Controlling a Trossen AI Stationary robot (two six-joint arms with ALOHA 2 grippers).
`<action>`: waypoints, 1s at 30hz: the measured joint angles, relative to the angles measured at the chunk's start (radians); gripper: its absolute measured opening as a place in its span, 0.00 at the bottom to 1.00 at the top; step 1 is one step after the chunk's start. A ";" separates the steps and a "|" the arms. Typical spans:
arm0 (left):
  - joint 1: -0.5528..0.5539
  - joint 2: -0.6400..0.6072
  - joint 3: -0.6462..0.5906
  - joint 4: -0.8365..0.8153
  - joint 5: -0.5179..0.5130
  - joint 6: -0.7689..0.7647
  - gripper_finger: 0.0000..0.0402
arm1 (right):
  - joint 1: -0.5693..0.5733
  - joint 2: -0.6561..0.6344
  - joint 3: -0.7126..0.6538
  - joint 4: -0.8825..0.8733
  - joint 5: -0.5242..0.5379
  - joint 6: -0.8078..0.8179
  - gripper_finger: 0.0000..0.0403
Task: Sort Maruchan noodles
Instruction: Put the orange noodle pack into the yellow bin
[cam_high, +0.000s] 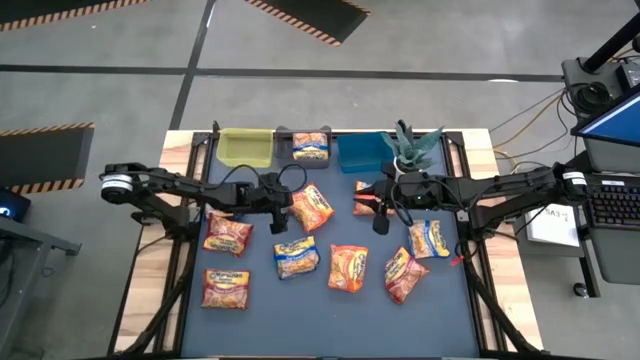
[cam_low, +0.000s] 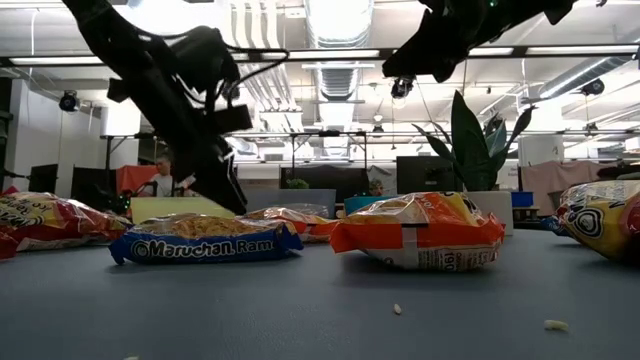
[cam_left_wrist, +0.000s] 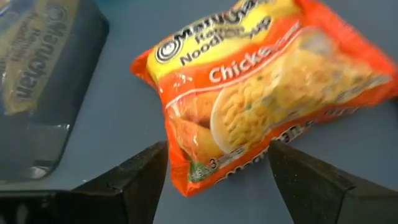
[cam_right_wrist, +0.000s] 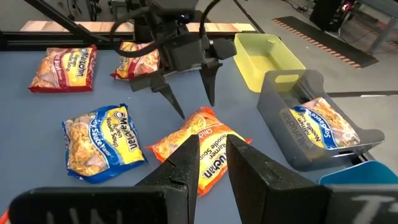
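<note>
Several Maruchan packets lie flat on the blue mat. My left gripper (cam_high: 290, 208) (cam_right_wrist: 196, 109) is open and lowered over one short end of an orange Chicken packet (cam_high: 314, 208) (cam_left_wrist: 261, 93). Its fingers (cam_left_wrist: 140, 177) stand on either side of that end, and I see no touch. My right gripper (cam_high: 380, 212) (cam_right_wrist: 211, 155) is shut and empty, raised above the mat (cam_low: 430, 55). It hangs beside another orange packet (cam_high: 363, 198). Red (cam_high: 228, 233), yellow-and-blue (cam_high: 297, 257) and orange (cam_high: 349, 268) packets lie nearer the near edge.
Along the far edge stand a yellow-green bin (cam_high: 246, 147), a grey bin (cam_high: 296, 158) holding one packet (cam_right_wrist: 317, 124), and a blue bin (cam_high: 362, 152). A potted plant (cam_high: 408, 150) stands beside the blue bin. Crumbs lie on the mat near the front (cam_low: 398, 309). People show in the room beyond.
</note>
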 joint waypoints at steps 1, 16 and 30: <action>0.008 0.010 0.000 0.001 0.008 0.010 0.64 | 0.000 0.000 -0.001 -0.001 0.000 0.000 0.17; 0.104 0.131 0.000 0.087 0.195 0.055 0.59 | 0.000 0.000 -0.009 -0.006 0.000 0.024 0.17; 0.103 0.112 -0.001 0.099 0.199 0.037 0.06 | 0.000 0.000 -0.011 -0.006 0.000 0.027 0.17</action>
